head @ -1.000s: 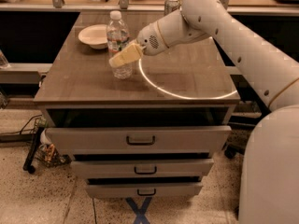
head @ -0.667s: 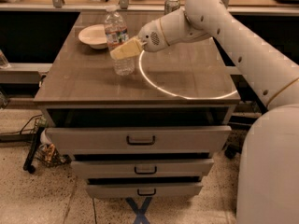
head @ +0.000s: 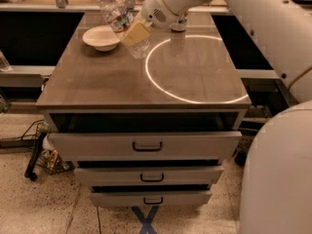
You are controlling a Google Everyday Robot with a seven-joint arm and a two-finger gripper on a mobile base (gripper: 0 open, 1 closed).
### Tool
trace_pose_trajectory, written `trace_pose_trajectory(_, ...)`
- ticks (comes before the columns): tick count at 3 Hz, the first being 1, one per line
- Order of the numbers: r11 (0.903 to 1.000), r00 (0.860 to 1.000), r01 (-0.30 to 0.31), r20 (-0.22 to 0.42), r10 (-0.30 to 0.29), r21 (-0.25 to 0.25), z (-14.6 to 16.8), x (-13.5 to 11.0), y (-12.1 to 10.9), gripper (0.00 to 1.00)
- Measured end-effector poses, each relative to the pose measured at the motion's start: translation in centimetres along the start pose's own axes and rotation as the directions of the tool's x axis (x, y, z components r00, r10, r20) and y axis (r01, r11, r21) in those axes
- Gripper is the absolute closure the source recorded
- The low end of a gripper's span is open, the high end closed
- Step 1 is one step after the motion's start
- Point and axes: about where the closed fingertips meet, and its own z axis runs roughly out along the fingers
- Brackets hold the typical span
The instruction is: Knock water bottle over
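- One water bottle (head: 117, 12) stood tilted in the upper left of the frame, its white cap leaning up and left while its base sat low near the counter (head: 122, 84).
- At the bottle's lower half, just right of the white bowl (head: 101, 37), the gripper (head: 136, 33) lay against the plastic. It was closed around the bottle, holding it up off the counter.
- Judging by the lean, the tipping looked about half done, with the bottle not yet flat on the counter.
- Doing this step well likely called for tilting the held bottle further toward the left of the frame, carried through until the bottle passed its balance point.
- A light, ribbed bottle would probably slide or roll rather than drop cleanly, so a low, gentle release seemed safer than a high drop.
- Some risk lay with the bowl, which sat close on the side the cap leaned toward and could be struck or shoved.
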Motion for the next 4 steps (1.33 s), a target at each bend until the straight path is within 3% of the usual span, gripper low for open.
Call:
trace_pose_trajectory(1, 0.9559, 0.936, 0.276, -0.254, -0.244, 0.099, -0.9, 0.4, 0.1, 1.0)
trace_pose_trajectory(2, 0.9016, 0.799, 0.428, -0.491, -0.346, 0.061, 1.5, 5.2, 1.0, 1.0)
trace_pose_trajectory(3, 0.8667, 0.678, 0.498, -0.632, -0.375, 0.02, 2.7, 9.1, 0.6, 1.0)
trace_pose_trajectory(4, 0.8229, 0.551, 0.568, -0.736, -0.392, -0.013, 2.7, 11.4, -0.6, 0.82)
